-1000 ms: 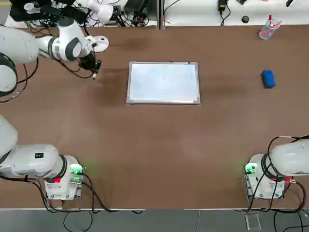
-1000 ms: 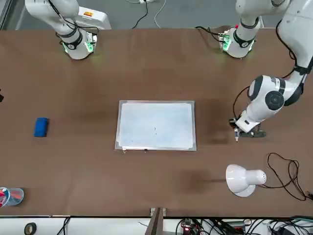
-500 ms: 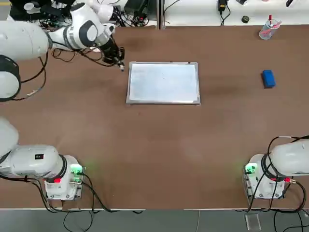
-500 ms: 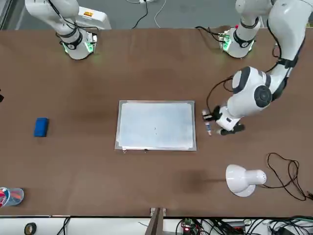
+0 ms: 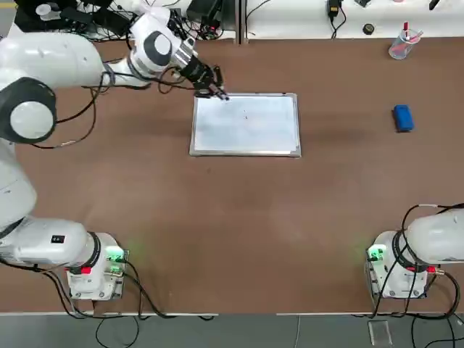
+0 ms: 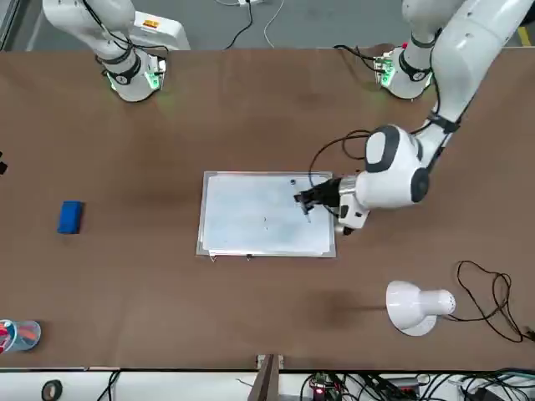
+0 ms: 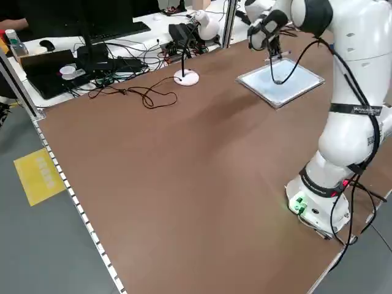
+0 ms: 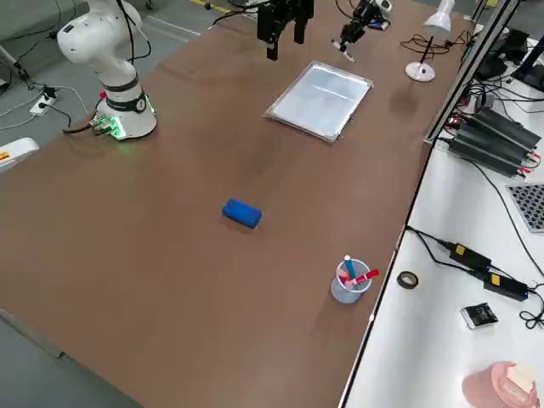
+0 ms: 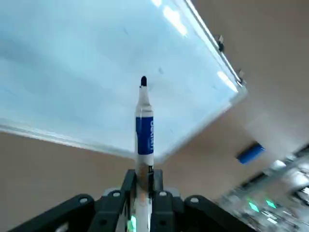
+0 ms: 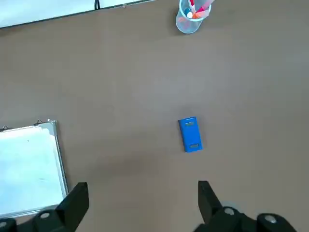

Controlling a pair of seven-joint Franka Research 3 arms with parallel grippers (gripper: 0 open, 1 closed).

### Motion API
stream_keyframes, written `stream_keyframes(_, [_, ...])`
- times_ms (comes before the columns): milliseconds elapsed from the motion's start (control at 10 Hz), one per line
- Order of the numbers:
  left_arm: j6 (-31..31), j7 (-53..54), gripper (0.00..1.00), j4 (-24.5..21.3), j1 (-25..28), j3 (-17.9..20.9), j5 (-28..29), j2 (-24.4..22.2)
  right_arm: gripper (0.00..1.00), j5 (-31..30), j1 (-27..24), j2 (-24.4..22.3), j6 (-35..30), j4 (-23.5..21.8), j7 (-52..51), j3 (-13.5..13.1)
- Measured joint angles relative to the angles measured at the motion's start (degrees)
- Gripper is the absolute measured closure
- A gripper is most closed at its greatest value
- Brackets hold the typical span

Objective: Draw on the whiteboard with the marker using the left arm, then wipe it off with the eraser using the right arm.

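The whiteboard (image 5: pixel 246 125) lies flat in the middle of the table, with only faint specks on it. My left gripper (image 5: pixel 215 89) hangs over its far edge near the left corner, shut on the marker (image 9: pixel 144 126). The marker's dark tip points down at the board (image 9: pixel 72 53), held clear above it. In the front view the left gripper (image 6: pixel 307 200) sits over the board (image 6: pixel 251 217). The blue eraser (image 5: pixel 403 117) lies alone at the far right. My right gripper (image 10: pixel 142 203) is open and empty, raised high above the table, with the eraser (image 10: pixel 190 134) below it.
A clear cup of pens (image 5: pixel 401 45) stands at the far right corner. A white desk lamp (image 6: pixel 415 306) and loose cables (image 6: pixel 493 292) sit at the far left. Both arm bases (image 5: pixel 94 272) stand on the near edge.
The left arm has swung right with the marker, from well left of the whiteboard to over its far-left corner. The right arm has stayed still.
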Motion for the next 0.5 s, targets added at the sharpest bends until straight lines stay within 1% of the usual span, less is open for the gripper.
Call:
stream_keyframes(200, [0.0, -0.4, 0.83, 3.4, -1.8, 0.0, -10.1, 3.9, 0.00, 0.0, 0.0, 0.0, -0.1, 0.0, 0.0, 0.0])
stream_keyframes(500, [1.3, -0.5, 0.83, 4.8, -4.6, 0.0, -21.7, 7.8, 0.00, 0.0, 0.0, 0.0, -0.1, 0.0, 0.0, 0.0])
